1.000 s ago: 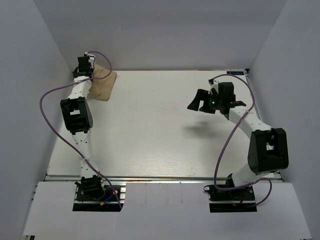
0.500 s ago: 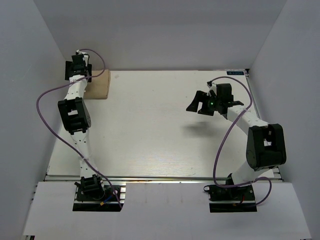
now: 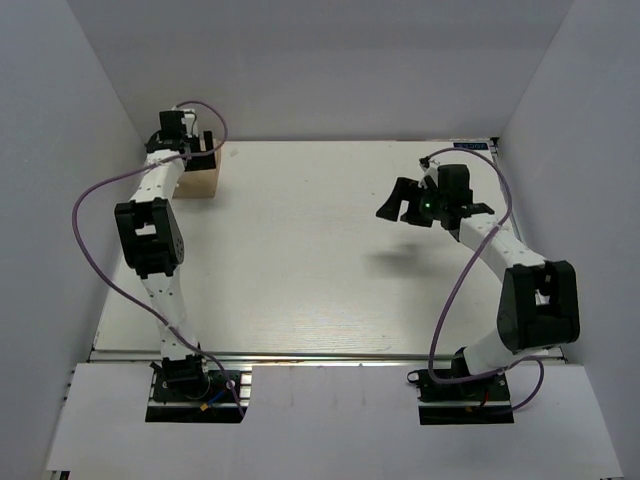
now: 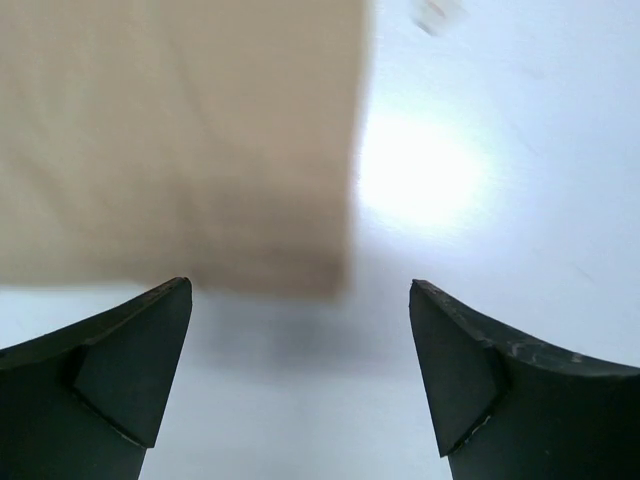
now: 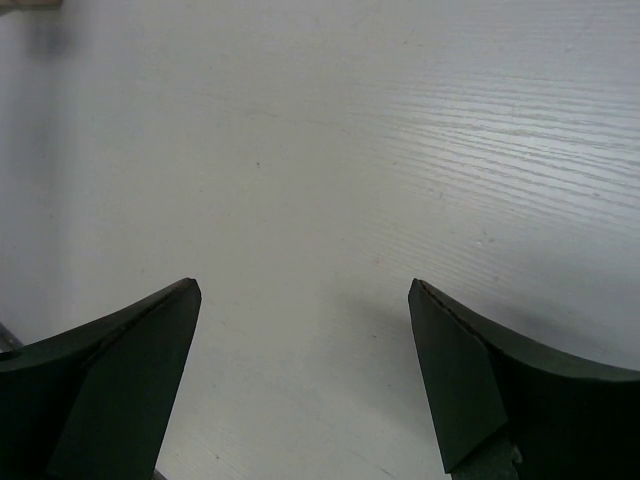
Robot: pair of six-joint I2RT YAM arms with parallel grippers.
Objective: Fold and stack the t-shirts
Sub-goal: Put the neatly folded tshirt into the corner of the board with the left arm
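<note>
A folded tan t-shirt (image 3: 199, 179) lies flat in the far left corner of the white table (image 3: 300, 260). In the left wrist view the t-shirt (image 4: 170, 130) fills the upper left as a blurred beige rectangle. My left gripper (image 3: 199, 143) hovers over the shirt's near edge, open, with nothing between its fingers (image 4: 120, 370). In its own view the left gripper (image 4: 300, 295) shows only bare table in the gap. My right gripper (image 3: 401, 201) hangs above the table's right side, open and empty; the right gripper (image 5: 303, 290) looks down on bare tabletop.
White walls (image 3: 90, 120) enclose the table on the left, back and right. The left arm's purple cable (image 3: 88, 200) loops out toward the left wall. A thin tan sliver (image 5: 30, 4) shows at the top left corner of the right wrist view.
My left gripper went from shut to open, releasing the t-shirt, which now lies flatter and squarer in the corner. The left wrist shifted slightly. The right arm barely moved.
</note>
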